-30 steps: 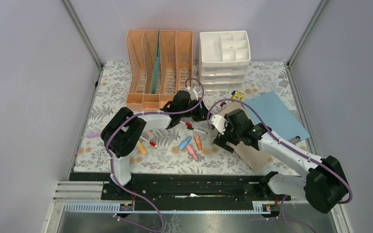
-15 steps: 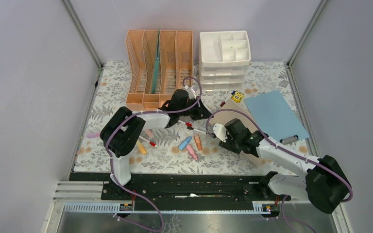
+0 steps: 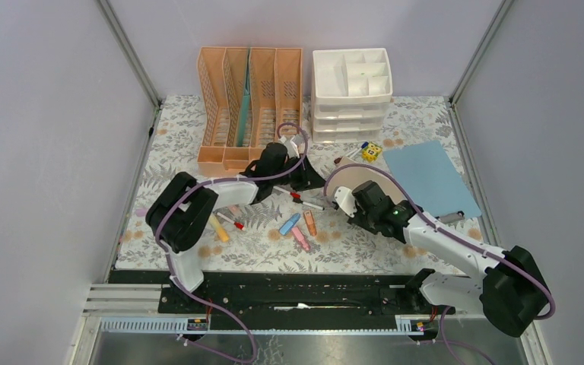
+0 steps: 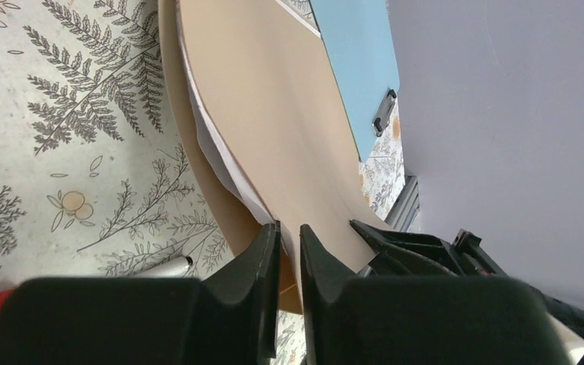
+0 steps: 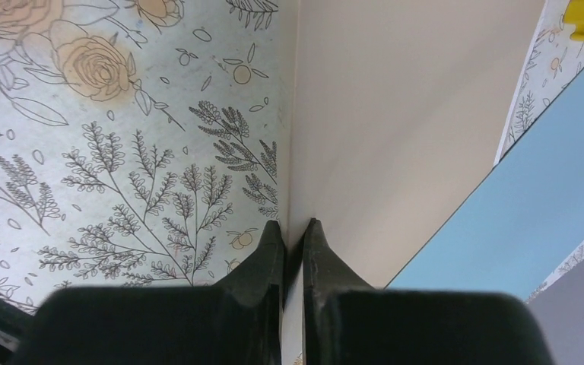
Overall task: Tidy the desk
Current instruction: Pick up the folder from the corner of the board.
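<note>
Change, right claw (image 5: 294,224): gaping above the flat tan folder (image 3: 365,173) a second ago; now clenched on that folder's near edge.
Change, left claw (image 4: 289,226): its arm sits slightly further to the front and left than before; the fingers stand close on either side of the folder's opposite edge, opening to let it go.
Change, folder: flat on the surface (image 3: 175,137) earlier, partly under the blue clipboard (image 3: 426,179); now bowed upward in an arch between the two claws and still partly under the clipboard. A white sheet (image 4: 220,160) shows along its edge.
Unchanged: peach file rack (image 3: 213,99), white drawer unit (image 3: 350,114), yellow cube (image 3: 371,151).
Surface, location: spreads from the arm bases to the back wall and carries every item.
Count, arms: two, each with one claw.
Count, folders: one tan, plus one teal folder (image 3: 243,106) upright in the rack.
Count, clipboards: one.
Count, racks: one. Drawer units: one. Cubes: one.
Count, highlighters lying between the arms: three, namely blue (image 3: 289,224), orange (image 3: 310,223), pink (image 3: 300,239).
Count, other pens: several near the left arm, partly hidden; total not determinable.
</note>
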You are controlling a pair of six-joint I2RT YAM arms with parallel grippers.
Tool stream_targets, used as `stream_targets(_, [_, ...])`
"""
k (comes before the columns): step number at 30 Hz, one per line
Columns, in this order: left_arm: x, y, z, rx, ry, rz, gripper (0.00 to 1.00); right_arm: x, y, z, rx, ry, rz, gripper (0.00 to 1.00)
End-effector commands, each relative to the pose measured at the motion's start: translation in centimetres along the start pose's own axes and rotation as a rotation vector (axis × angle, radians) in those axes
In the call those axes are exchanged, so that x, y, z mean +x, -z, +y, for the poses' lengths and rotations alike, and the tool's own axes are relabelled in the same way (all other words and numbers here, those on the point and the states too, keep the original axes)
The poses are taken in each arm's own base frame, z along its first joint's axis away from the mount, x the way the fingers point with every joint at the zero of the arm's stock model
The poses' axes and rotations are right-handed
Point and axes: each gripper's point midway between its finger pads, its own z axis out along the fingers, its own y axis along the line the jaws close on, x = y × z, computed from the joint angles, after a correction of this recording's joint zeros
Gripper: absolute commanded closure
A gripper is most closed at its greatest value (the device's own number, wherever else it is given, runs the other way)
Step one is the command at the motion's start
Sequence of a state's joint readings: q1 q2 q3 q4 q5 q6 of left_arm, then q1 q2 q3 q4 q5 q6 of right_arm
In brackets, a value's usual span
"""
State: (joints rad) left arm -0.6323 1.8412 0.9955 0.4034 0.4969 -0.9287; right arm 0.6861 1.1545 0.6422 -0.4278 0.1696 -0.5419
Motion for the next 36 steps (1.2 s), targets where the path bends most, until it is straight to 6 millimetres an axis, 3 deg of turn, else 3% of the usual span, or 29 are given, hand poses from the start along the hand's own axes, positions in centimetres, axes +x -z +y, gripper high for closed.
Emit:
stream_targets(1, [-1.6,2.6,-6.4,0.162,-0.12,-0.064,0.78,-1.7,0.6,2.2,-0.146,-0.037,-0.072,1.0])
stream_targets(10, [-2.6,6.7,-5.2,0.028,-0.184,-0.177,0.41,-3.2,2.0,2.6,-0.224,-0.099,-0.142,1.0])
stream_targets(16, [-3.4,12.0,-6.0,-0.009,-0.204,-0.363,0.21,-4.9,2.5,2.6,-0.264,-0.122,-0.183,1.0])
stream_targets(19, [-3.1,14.2,-6.0,0.003,-0.172,-0.441,0.03,-5.7,2.8,2.4,-0.275,-0.125,-0.205,1.0])
stream_targets(22, [-1.4,15.6,-5.3,0.088,-0.084,-0.49,0.01,-6.7,3.3,2.2,-0.283,-0.13,-0.238,1.0])
stream_targets(23, [-1.2,16.1,-6.1,0.144,-0.05,-0.503,0.01,-7.1,3.4,2.1,-0.285,-0.134,-0.252,1.0])
stream_targets(24, [-0.3,16.2,-5.5,0.175,-0.008,-0.497,0.01,-7.3,3.5,2.1,-0.286,-0.136,-0.261,1.0])
stream_targets(27, [1.4,16.2,-6.5,0.293,0.1,-0.456,0.01,-7.7,3.6,2.0,-0.287,-0.14,-0.283,1.0])
stream_targets(31, [3.5,14.2,-8.1,0.298,0.165,-0.419,0.01,-8.0,3.6,2.1,-0.292,-0.144,-0.297,1.0])
stream_targets(36, [2.9,11.6,-7.3,0.135,0.24,-0.504,0.01,-8.1,3.7,1.9,-0.284,-0.158,-0.313,1.0])
